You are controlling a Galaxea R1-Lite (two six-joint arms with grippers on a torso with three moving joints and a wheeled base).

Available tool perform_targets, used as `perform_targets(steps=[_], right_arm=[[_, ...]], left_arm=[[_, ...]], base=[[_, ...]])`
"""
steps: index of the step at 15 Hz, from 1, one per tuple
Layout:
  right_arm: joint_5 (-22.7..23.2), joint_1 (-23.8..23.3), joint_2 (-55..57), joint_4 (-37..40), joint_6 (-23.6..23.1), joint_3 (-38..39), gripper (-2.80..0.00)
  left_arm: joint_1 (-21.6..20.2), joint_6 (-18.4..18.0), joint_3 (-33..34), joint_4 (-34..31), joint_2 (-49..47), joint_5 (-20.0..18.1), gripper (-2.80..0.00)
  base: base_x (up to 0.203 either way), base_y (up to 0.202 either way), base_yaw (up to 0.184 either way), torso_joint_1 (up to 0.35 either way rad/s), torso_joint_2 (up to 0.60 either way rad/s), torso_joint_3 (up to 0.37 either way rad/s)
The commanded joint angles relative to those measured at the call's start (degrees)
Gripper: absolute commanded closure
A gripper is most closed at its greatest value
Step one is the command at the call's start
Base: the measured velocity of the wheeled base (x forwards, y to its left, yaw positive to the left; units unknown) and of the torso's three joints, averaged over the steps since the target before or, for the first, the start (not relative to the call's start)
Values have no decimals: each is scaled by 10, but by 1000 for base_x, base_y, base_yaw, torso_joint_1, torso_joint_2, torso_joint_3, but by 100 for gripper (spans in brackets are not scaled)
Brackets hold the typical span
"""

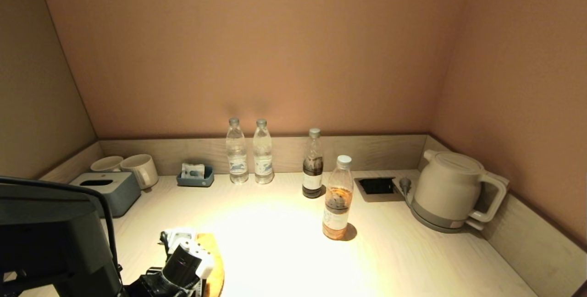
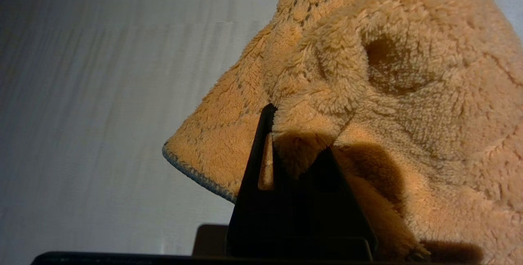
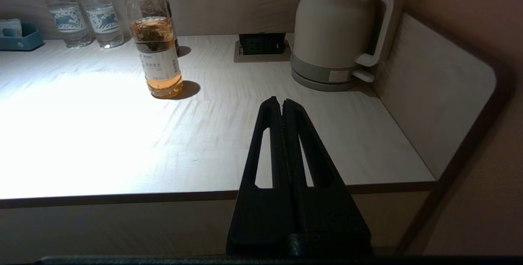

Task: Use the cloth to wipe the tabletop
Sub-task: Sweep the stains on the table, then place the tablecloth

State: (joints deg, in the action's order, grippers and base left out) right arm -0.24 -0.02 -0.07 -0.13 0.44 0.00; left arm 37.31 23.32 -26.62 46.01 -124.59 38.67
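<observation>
Four bottles [image 1: 337, 198] and a kettle [image 1: 451, 190] stand farther back on the tabletop [image 1: 284, 246]. Near its front-left edge, the left gripper [image 2: 300, 140] pinches the fluffy orange cloth [image 2: 388, 93]. Right gripper [image 3: 282, 105] closed, empty, off the front edge.

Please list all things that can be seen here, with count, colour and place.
cloth: 1, orange, front left of tabletop, in left gripper
tabletop: 1, pale wood
water bottles: 2, clear, back centre
dark bottle: 1, right of those
tea bottle: 1, amber drink, centre
kettle: 1, cream, back right
socket: 1, black, left of kettle
tray: 1, blue, back left
mugs: 2, cream, back left corner
tissue box: 1, grey, before mugs
left gripper: shut on cloth
right gripper: shut, empty, off front edge
</observation>
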Motion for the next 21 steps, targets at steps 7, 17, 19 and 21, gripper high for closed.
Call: perform_targets(steps=[7,17,19,21], right_arm=[[0,0,1,0,0,0,0],[0,0,1,0,0,0,0],[0,0,1,0,0,0,0],[0,0,1,0,0,0,0]], left_arm=[[-130,-2,33,56,7,15,0],[-211,-156,-49,74,167,10,0],[-211,-197,-68,70,216,5,0],[-211,-209,-85,45,232,1,0]], base=[[0,0,0,0,0,0],[0,0,0,0,0,0],[0,0,0,0,0,0],[0,0,0,0,0,0]])
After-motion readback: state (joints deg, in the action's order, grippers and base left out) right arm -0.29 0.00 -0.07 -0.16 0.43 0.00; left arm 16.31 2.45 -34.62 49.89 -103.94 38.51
